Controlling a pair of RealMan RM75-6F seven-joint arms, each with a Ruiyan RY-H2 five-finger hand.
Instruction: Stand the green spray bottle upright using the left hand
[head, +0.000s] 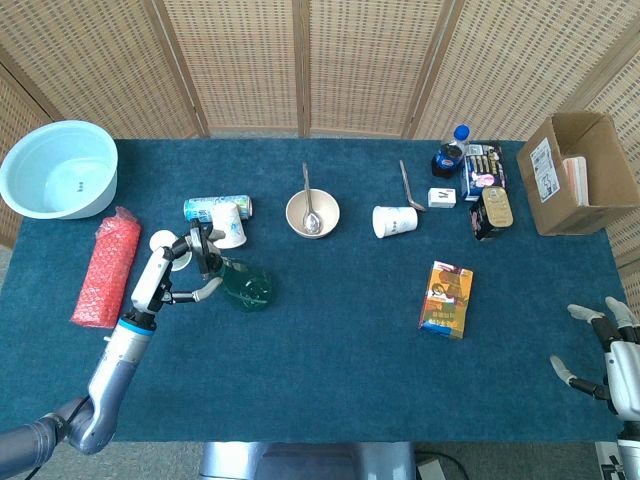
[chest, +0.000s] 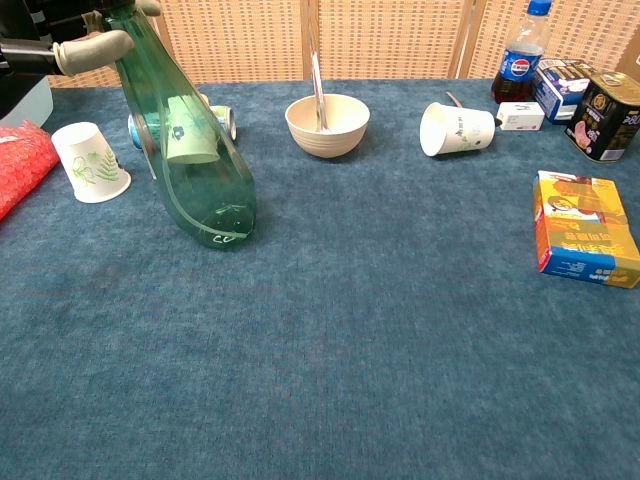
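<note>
Left hand (head: 178, 268) fingers (chest: 92, 47) grip the translucent green spray bottle (chest: 190, 150) near its top, body tilted, base edge on worktop (chest: 380, 330).

Left hand (head: 190, 265) around green spray bottle (head: 243, 286)

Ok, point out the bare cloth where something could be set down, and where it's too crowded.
Free: the wide near strip of the table, from the green spray bottle across to the orange box, and right of that box toward the right hand. Crowded: the far row from the can and bowl to the cola bottle, and around the left hand.
</note>
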